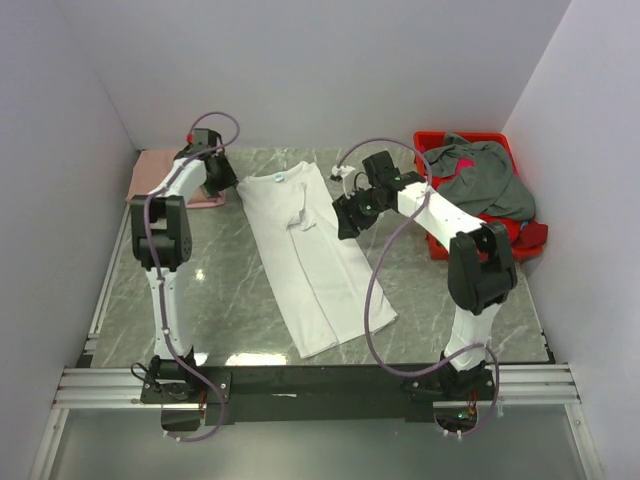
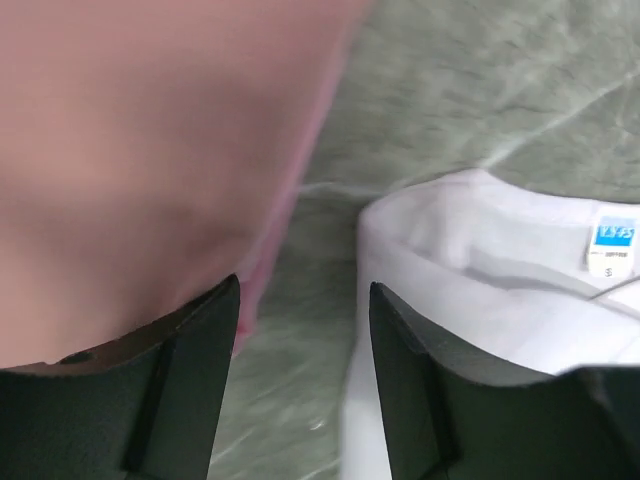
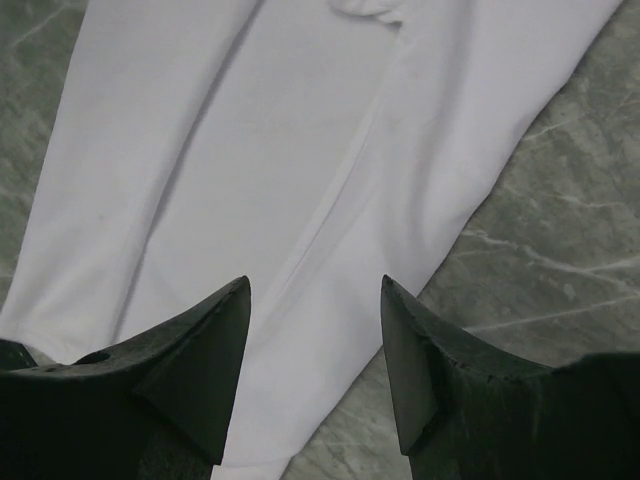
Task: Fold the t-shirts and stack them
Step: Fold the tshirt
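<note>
White t-shirt [image 1: 305, 255] lies folded into a long strip on the marbled table [image 1: 230, 300], with both grippers spread above it and holding nothing.

The strip's long axis runs on a diagonal, from the collar at the far left to the hem at the near right. A folded salmon-pink t-shirt [image 1: 150, 178] sits in the far left corner, just beside the collar. The left gripper [image 2: 305, 300] hovers over the bare strip of table between these two shirts. At the far right a red bin [image 1: 470, 138] holds a crumpled grey t-shirt [image 1: 485, 180]. The right gripper [image 3: 315, 295] hangs over the white shirt's right edge, about midway along. A small blue neck label [image 2: 615, 235] shows inside the collar, its print too blurred to read.
</note>
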`<control>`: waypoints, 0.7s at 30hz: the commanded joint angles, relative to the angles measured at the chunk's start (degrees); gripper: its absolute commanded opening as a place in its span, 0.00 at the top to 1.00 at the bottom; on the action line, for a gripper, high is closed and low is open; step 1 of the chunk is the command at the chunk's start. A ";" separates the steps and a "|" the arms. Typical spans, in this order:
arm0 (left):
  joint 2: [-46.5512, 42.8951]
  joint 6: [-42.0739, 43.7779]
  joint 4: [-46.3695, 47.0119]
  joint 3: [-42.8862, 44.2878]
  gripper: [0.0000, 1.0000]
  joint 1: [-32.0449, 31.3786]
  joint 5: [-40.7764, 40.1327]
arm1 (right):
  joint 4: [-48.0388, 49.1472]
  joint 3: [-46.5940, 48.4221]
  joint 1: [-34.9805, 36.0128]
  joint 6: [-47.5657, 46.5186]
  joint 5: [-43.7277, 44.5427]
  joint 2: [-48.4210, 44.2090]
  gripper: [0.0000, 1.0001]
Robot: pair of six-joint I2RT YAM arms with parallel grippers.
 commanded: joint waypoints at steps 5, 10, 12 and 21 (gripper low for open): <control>-24.59 4.11 10.68 -17.72 0.37 0.46 7.28 | -0.41 10.49 -3.29 13.87 1.30 12.47 0.38; -34.82 6.13 13.76 -28.19 0.27 0.72 6.85 | -0.14 7.78 -4.08 13.70 1.30 13.80 0.38; -37.46 6.92 13.24 -29.77 0.26 0.89 7.20 | 0.21 6.29 -4.52 13.44 1.48 13.45 0.38; -48.09 8.06 13.41 -39.52 0.28 0.89 12.65 | -0.67 0.83 -5.84 12.56 -1.42 13.18 0.39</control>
